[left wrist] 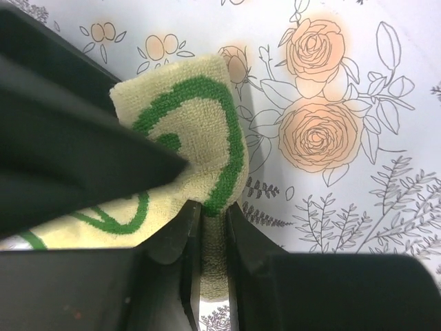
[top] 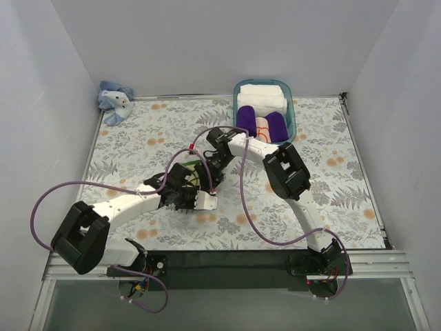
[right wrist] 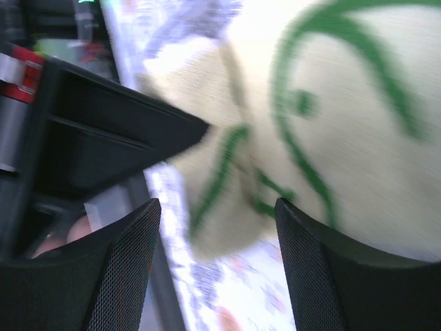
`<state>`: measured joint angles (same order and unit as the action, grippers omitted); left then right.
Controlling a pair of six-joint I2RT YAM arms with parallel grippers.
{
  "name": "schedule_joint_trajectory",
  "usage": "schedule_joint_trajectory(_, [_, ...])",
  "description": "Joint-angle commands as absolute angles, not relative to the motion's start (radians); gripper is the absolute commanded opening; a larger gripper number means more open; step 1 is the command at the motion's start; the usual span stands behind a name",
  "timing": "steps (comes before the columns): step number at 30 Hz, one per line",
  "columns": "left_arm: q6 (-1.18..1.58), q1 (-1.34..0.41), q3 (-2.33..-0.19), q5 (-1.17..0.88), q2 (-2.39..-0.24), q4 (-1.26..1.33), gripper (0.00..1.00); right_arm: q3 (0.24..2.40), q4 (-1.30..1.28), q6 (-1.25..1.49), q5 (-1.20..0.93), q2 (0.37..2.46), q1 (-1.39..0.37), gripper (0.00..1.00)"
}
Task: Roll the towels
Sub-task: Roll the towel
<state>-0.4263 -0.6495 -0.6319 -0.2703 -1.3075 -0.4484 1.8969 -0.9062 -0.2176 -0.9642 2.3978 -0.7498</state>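
The pale yellow-green towel (left wrist: 200, 131) with dark green swirls lies bunched on the flowered table. My left gripper (left wrist: 213, 210) is shut on a folded edge of it, and the cloth is squeezed thin between the two fingers. The right wrist view is blurred. It shows the same towel (right wrist: 331, 117) close up, with my right gripper (right wrist: 217, 227) open around its lower corner without touching it. From above, both grippers meet at mid-table, left gripper (top: 187, 193) and right gripper (top: 207, 172), hiding most of the towel (top: 195, 181). The light blue towel (top: 115, 100) lies crumpled in the far left corner.
A teal basket (top: 294, 114) at the back right holds white folded towels (top: 262, 93) and deep purple rolls (top: 246, 117). White walls close in the table on three sides. The left arm's black body (right wrist: 103, 131) sits close beside the right gripper's fingers.
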Motion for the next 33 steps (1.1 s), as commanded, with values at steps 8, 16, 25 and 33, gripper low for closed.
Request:
schedule_joint_trajectory(8, [-0.546,-0.414,-0.842,-0.613,-1.567,-0.906,0.0,1.741,-0.672,-0.314,-0.52,2.062,-0.591,0.71])
schedule_joint_trajectory(16, [-0.722,-0.246,-1.158,-0.77,-1.973,-1.26,0.0,1.562,-0.558,-0.448,-0.551,1.85,-0.609,0.72])
schedule_joint_trajectory(25, [-0.776,-0.221,-1.442,-0.782,-2.213,-1.391,0.03,1.269,-0.316,-0.65,-0.32,1.689,-0.9,0.68])
schedule_joint_trajectory(33, [-0.781,-0.216,-1.474,-0.77,-2.292,-1.387,0.03,1.229,-0.12,-0.764,-0.155,1.776,-1.052,0.66])
